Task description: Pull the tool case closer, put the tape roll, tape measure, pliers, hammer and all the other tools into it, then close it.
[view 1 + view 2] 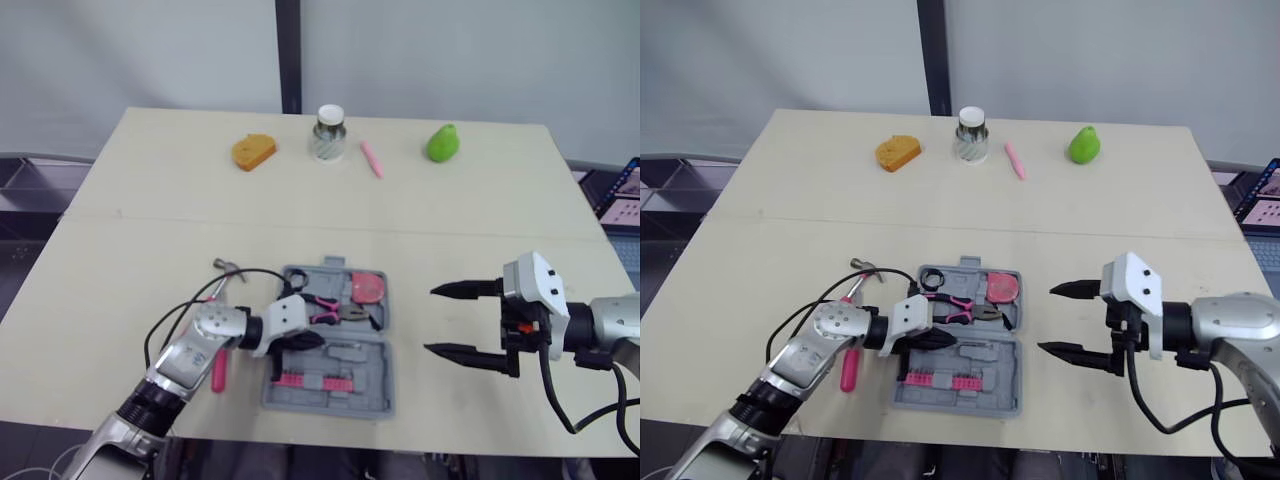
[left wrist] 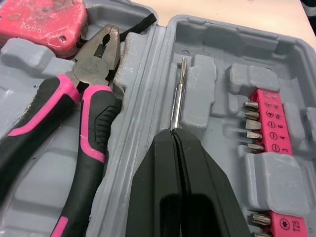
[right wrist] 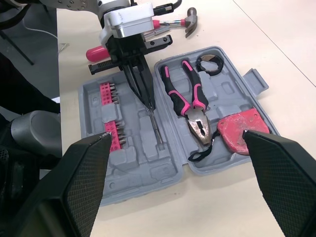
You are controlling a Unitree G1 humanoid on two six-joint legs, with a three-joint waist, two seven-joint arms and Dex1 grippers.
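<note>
Lying on the table (image 1: 150, 200) just left of the tool case (image 1: 370, 385), the hammer (image 1: 219, 365) is the one named tool outside it. Packing looks mostly done, with the hammer and the closing of the open case left; the case itself seems pulled in. Over the case's near half, the left gripper (image 2: 173, 143) has its jaws pressed together on a thin screwdriver blade (image 2: 178, 94) lying in a moulded slot beside pink bit strips (image 2: 269, 123). The far half holds the tape roll (image 3: 210, 64) in its left corner, then the pliers (image 2: 94, 103) and the red tape measure (image 3: 239, 133). Right of the case, the right gripper (image 1: 430, 320) hovers, jaws wide apart, holding nothing.
</note>
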